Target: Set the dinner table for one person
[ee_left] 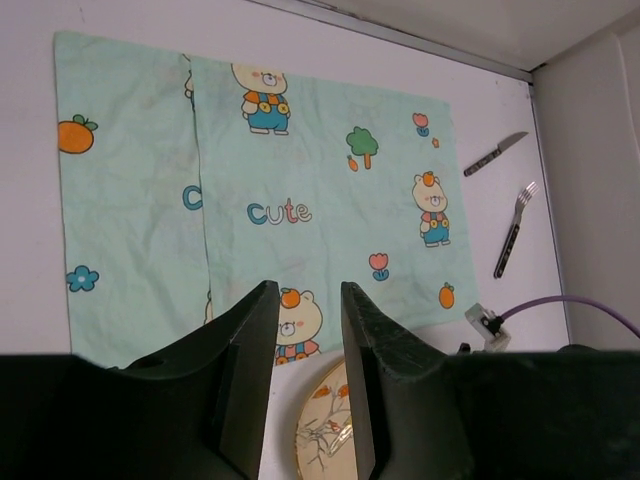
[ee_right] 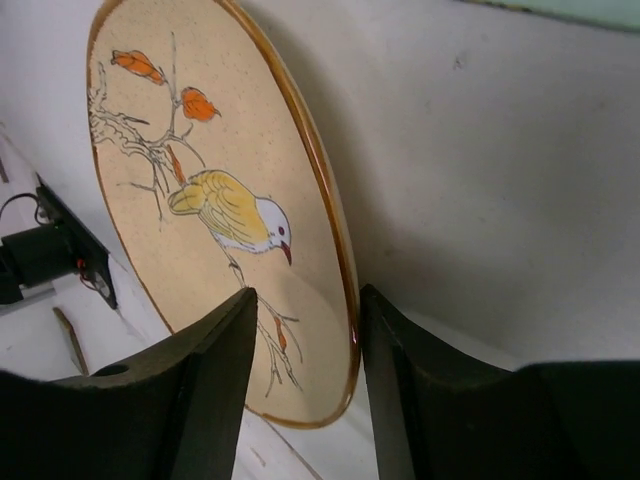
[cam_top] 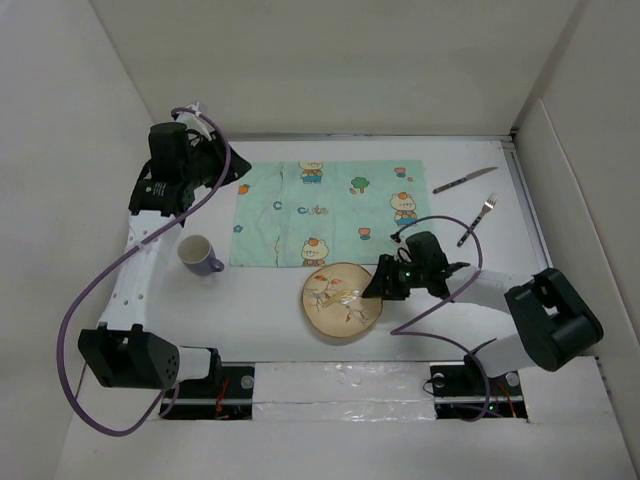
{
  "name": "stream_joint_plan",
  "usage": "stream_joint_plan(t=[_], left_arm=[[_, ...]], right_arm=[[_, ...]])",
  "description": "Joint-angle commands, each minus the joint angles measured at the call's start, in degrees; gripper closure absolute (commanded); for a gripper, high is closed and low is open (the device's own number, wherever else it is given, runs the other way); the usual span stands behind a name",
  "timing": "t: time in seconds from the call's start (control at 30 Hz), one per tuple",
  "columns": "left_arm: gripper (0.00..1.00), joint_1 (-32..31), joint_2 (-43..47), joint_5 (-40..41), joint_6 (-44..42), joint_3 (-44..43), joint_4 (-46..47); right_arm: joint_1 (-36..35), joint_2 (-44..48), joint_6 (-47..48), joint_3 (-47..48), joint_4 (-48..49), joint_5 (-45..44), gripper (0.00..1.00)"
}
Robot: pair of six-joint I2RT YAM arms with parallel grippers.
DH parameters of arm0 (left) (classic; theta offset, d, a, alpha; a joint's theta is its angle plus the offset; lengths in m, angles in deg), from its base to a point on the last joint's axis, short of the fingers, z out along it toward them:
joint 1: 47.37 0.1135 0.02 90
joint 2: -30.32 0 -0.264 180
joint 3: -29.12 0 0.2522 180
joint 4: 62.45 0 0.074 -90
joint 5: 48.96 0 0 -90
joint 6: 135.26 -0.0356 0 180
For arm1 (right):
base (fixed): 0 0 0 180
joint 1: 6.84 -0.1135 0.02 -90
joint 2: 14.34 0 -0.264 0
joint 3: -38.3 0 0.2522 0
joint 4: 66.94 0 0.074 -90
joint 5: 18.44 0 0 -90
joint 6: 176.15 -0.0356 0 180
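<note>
The dinner table point(cam_top: 255, 325) is the white tabletop. A tan plate with a bird painted on it point(cam_top: 335, 303) lies on the table just below the mat's near edge. It also shows in the right wrist view point(ee_right: 210, 150) and the left wrist view point(ee_left: 325, 435). My right gripper point(cam_top: 372, 287) is open, and its jaws straddle the plate's right rim point(ee_right: 305, 300), one finger over the plate and one outside it. My left gripper point(cam_top: 232, 165) hangs open and empty point(ee_left: 308, 290) above the mat's far left corner.
A mint-green cartoon-print mat point(cam_top: 325, 212) lies in the middle point(ee_left: 300, 190). A purple mug point(cam_top: 198, 255) stands left of it. A knife point(cam_top: 465, 181) and a fork point(cam_top: 477, 220) lie at the far right. White walls close in the sides.
</note>
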Motion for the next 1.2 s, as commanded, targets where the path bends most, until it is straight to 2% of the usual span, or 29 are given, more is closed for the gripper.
stream_joint_plan(t=[0.0, 0.1, 0.2, 0.3, 0.37, 0.4, 0.5, 0.57, 0.63, 0.77, 0.8, 0.97, 1.0, 1.17], left_arm=[[0.71, -0.1, 2.5, 1.5, -2.2, -1.8, -2.1], [0.71, -0.1, 2.5, 2.5, -2.8, -3.6, -3.6], [0.71, -0.1, 2.0, 2.8, -2.6, -4.1, -3.6], [0.71, -0.1, 1.7, 3.5, -2.5, -4.9, -3.7], [0.71, -0.1, 1.5, 5.4, -2.5, -5.3, -4.2], [0.71, -0.1, 1.3, 6.1, -2.7, -6.0, -4.6], [0.7, -0.1, 1.0, 7.5, -3.2, -7.2, -5.2], [0.68, -0.1, 0.6, 8.0, -3.4, -7.4, -5.0], [0.67, -0.1, 0.6, 8.1, -3.3, -7.4, -4.3], [0.67, -0.1, -0.6, 5.6, -3.3, -7.6, -3.8], [0.67, -0.1, -0.8, 5.1, -3.2, -7.7, -3.6], [0.66, -0.1, -0.1, 1.7, -1.8, -4.5, -1.2], [0.66, -0.1, 0.2, 1.1, -1.4, -3.3, -0.3], [0.66, -0.1, 0.8, 1.8, -1.6, -1.9, 0.0]], right_arm=[[-0.6, -2.9, -1.8, -0.5, 6.2, -2.1, 0.51], [-0.6, -4.3, -2.1, -0.8, 7.1, -3.0, 0.62], [-0.6, -5.1, -1.4, -1.1, 6.2, -2.2, 1.0], [-1.2, -2.9, 0.6, -0.9, 1.4, -1.1, 1.0], [-2.3, 2.0, 2.9, 0.0, -3.6, -1.1, 1.0], [-2.3, 4.0, 3.6, 0.9, -8.9, -0.8, 1.0], [-2.3, 11.6, 5.1, 7.2, -15.7, 1.7, 1.0], [-0.3, 13.7, 2.7, 12.3, -13.9, 3.8, 1.0], [3.5, 11.3, 1.1, 16.7, -9.9, 6.5, 1.0], [6.6, -1.8, -0.3, 33.3, -7.5, 10.5, 1.0], [6.7, -7.3, 0.0, 36.2, -7.1, 10.5, 1.0], [8.6, -20.7, -2.1, 51.2, -6.4, 8.2, 1.0], [9.2, -25.1, -2.3, 56.6, -6.2, 7.5, 1.0], [9.7, -29.9, -3.0, 61.1, -7.3, 6.1, 1.0]])
